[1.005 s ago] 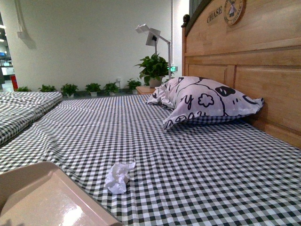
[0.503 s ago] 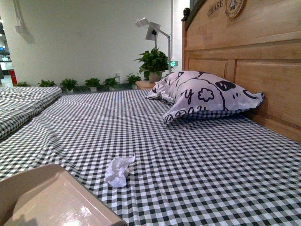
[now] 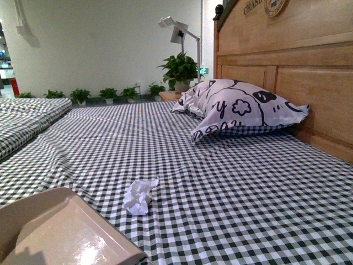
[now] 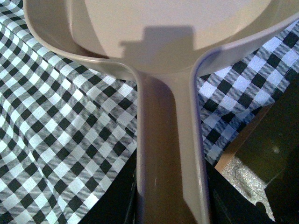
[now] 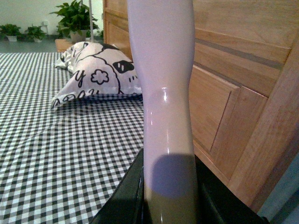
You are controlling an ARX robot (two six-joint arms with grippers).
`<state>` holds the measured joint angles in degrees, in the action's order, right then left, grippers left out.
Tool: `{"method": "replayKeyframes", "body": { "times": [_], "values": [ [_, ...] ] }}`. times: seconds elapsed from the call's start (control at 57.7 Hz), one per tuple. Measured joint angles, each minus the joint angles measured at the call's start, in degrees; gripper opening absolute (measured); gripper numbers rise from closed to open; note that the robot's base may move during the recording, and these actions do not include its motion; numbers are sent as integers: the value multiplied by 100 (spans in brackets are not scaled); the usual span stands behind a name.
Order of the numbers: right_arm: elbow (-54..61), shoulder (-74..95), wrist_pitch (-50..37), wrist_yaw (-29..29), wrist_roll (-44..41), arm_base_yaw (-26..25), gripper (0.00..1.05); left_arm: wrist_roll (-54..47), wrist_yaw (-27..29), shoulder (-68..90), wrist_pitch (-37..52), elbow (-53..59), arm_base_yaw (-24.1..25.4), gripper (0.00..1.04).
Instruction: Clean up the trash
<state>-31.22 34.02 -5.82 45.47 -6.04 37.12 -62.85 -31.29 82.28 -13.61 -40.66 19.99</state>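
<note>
The trash (image 3: 138,196), a small crumpled wad of white tissue, lies on the black-and-white checked bedsheet (image 3: 231,193) in the front view. A beige dustpan (image 3: 55,232) fills the lower left corner there, its lip a short way from the wad. In the left wrist view my left gripper (image 4: 170,205) is shut on the dustpan handle (image 4: 168,154), with the pan (image 4: 154,23) beyond it. My right gripper (image 5: 168,205) is shut on the pale brush handle (image 5: 163,93), which stands upright; the bristles are out of view. Neither gripper shows in the front view.
A white pillow (image 3: 242,107) with black cartoon prints leans on the wooden headboard (image 3: 298,61) at the right. A potted plant (image 3: 181,69) and a lamp (image 3: 179,33) stand behind the bed. A folded checked quilt (image 3: 25,118) lies at the far left.
The camera view has shifted slightly, so the scene sits a bit higher and the tissue wad appears a little higher. The dustpan stays in the lower left corner.
</note>
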Motion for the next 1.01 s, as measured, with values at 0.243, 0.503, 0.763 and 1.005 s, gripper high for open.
{"method": "replayKeyframes", "body": {
  "times": [0.243,0.503,0.763,1.005],
  "values": [
    [-1196,2028,1467,-2284,195,-1130,21,0,4,2,2,0,0,27],
    [-2817,5193,555,-2695,-291,-1198,21,0,4,2,2,0,0,27],
    [-4356,7552,645,-2723,-592,-699,21,0,4,2,2,0,0,27],
    [-4863,8446,745,-2588,-702,-468,21,0,4,2,2,0,0,27]
  ]
}}
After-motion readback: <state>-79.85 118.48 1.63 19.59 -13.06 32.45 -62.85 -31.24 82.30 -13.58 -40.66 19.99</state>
